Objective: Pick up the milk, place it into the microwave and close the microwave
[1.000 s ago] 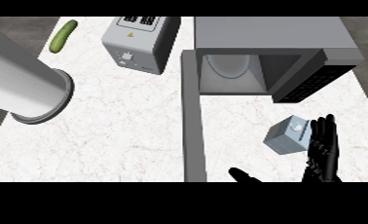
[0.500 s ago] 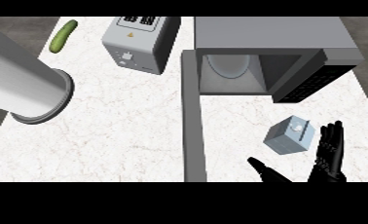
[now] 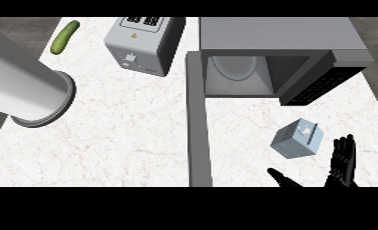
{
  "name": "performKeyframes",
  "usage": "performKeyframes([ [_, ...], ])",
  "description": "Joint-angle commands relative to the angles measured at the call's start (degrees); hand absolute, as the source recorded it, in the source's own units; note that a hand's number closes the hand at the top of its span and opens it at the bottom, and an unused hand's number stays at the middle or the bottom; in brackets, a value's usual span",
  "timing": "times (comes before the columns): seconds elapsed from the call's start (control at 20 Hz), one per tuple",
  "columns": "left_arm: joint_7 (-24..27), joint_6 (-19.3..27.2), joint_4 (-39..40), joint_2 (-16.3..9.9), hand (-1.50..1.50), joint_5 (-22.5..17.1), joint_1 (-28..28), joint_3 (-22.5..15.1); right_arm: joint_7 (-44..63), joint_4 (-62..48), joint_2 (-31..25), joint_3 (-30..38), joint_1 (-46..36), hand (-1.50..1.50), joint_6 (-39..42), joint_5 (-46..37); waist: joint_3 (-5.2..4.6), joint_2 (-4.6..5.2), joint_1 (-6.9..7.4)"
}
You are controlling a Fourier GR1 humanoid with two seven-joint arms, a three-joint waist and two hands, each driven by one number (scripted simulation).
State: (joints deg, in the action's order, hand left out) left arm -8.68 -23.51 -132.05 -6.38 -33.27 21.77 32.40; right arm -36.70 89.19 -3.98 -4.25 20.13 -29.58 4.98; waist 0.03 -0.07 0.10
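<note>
Milk, a small pale blue carton [image 3: 297, 138] with a white cap, sits tilted on the white marble counter [image 3: 125, 134], just beside the fingers of the black right hand [image 3: 341, 166]. That hand enters at the lower right edge, fingers straight and spread from the thumb, gripping nothing. Above the carton stands the grey microwave [image 3: 280, 39], its dark door [image 3: 319, 81] swung open and a pale round plate [image 3: 235, 67] visible inside. Further left are a silver toaster [image 3: 140, 44], a green cucumber [image 3: 64, 37] and a grey cylinder with a round base.
</note>
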Motion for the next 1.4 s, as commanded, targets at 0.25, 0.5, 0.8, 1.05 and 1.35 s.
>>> performKeyframes([
  [0.25, -0.1, -3.0, 0.8, 2.5, -1.5, 1.0, -1.1, 1.1, -10.7, -16.9, 0.1, 7.1, -7.1, -1.5, 5.8, 3.6, -0.01, 0.03, 0.1],
  [0.5, -3.1, -3.1, 1.5, -1.3, -1.5, -5.7, -2.0, 5.4, -12.8, -22.6, -1.2, 9.9, -10.6, -1.5, 7.1, 4.1, -0.01, 0.01, 0.16],
  [0.8, -3.7, -3.1, -1.9, 4.3, -1.5, 0.2, -1.8, 2.8, -18.6, -33.8, 0.1, 11.8, -14.9, -1.5, 7.0, 3.0, -0.01, 0.04, 0.16],
  [1.05, -1.8, -5.1, 1.0, 5.0, -1.5, 2.0, -2.7, 3.0, -23.8, -48.6, -2.8, 16.7, -26.4, 1.5, 10.8, 4.6, 0.04, 0.16, 0.44],
  [1.35, -1.2, -7.9, 2.6, 3.5, -1.5, -3.6, -0.4, 6.5, -23.9, -44.4, -5.4, 14.8, -28.5, 1.5, 6.7, 0.1, -0.04, 0.02, 0.58],
])
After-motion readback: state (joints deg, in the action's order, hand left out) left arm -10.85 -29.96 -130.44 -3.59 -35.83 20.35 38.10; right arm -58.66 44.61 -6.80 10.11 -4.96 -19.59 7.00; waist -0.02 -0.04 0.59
